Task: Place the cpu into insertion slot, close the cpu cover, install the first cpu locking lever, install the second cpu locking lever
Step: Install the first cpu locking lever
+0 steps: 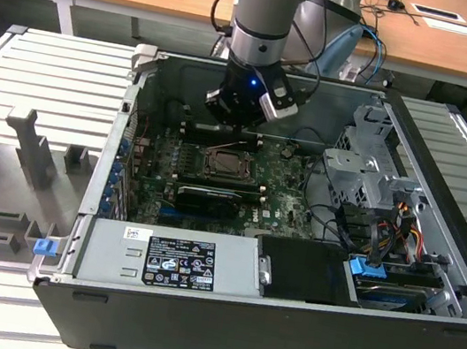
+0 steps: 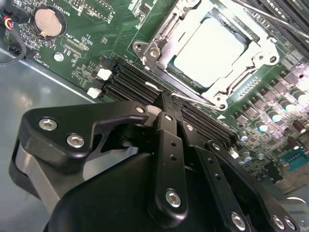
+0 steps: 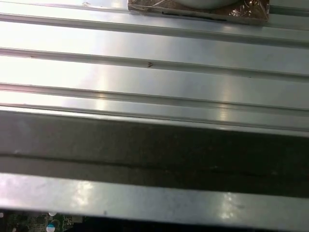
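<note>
While cpu [image 2: 208, 48] sits in insertion slot [image 2: 161, 34] under cpu cover [image 2: 251, 50], pincer [image 2: 166, 104] hovers shut and empty near thin locking lever [image 2: 195, 99].

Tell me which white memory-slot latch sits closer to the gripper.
The lower white latch, at the slot ends beside the grey case floor; in the second wrist view the gripper sits nearer it than the other latch.

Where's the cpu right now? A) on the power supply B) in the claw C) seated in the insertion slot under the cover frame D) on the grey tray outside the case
C: the second wrist view shows the cpu lying in the insertion slot, with the cpu cover framing it.
</note>
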